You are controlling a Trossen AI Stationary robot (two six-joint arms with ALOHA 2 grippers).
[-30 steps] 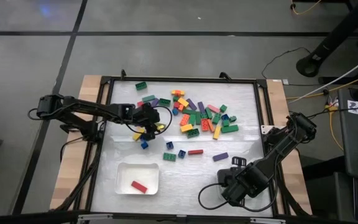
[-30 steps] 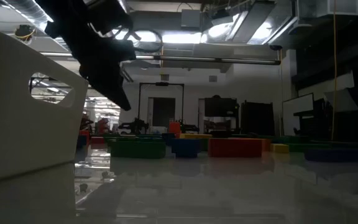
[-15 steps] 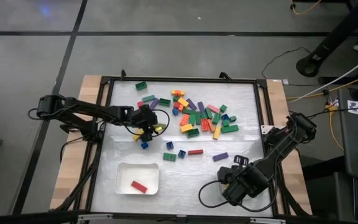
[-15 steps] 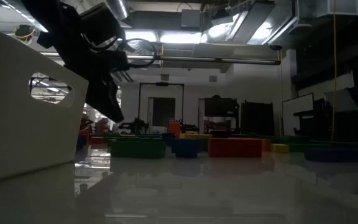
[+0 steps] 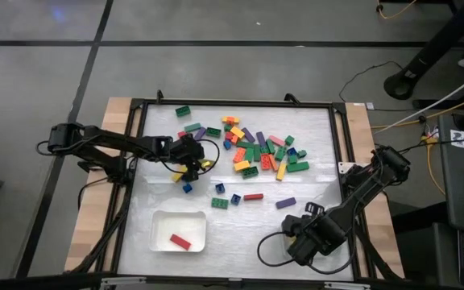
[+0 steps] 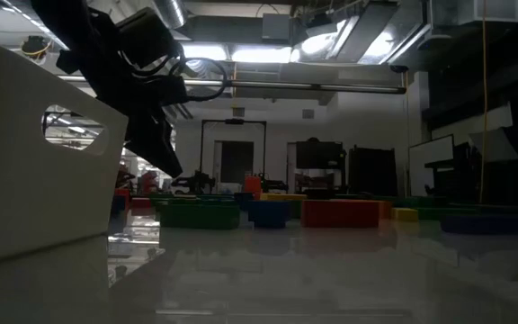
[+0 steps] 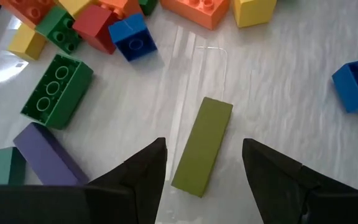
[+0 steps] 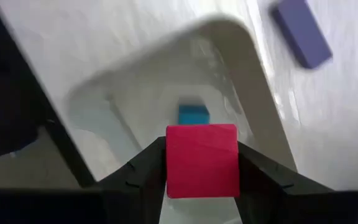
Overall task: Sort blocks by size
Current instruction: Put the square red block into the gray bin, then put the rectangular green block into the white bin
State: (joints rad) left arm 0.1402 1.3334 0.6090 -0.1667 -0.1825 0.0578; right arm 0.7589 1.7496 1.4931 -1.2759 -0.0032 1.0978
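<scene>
A long olive-yellow block [image 7: 202, 146] lies flat on the white table top. My left gripper [image 7: 204, 149] [image 5: 190, 164] stands open with one finger on either side of it, clear of both long sides. My right gripper [image 8: 202, 149] [image 5: 308, 213] points down, shut on a red block [image 8: 202, 160], above a white tray [image 8: 253, 81] that holds a blue block [image 8: 193, 114]. In the high view the right arm hides that tray and the red block. Many coloured blocks [image 5: 256, 149] lie piled at the table's middle. My right gripper pinches the red block by two opposite sides [image 8: 171, 162] between its two fingers, coming from above and pointing down. The block is lifted clear, held over the tray's inside.
A second white tray [image 5: 178, 229] near the front left holds a red block [image 5: 180, 241]. Loose blocks lie near it: a purple one [image 5: 285, 203], a red one [image 5: 253, 196], green and blue ones [image 5: 220, 202]. A black frame [image 5: 135, 161] rims the table top.
My left gripper has sunk a little toward the table over the olive-yellow block, then kept still, its fingers staying open.
</scene>
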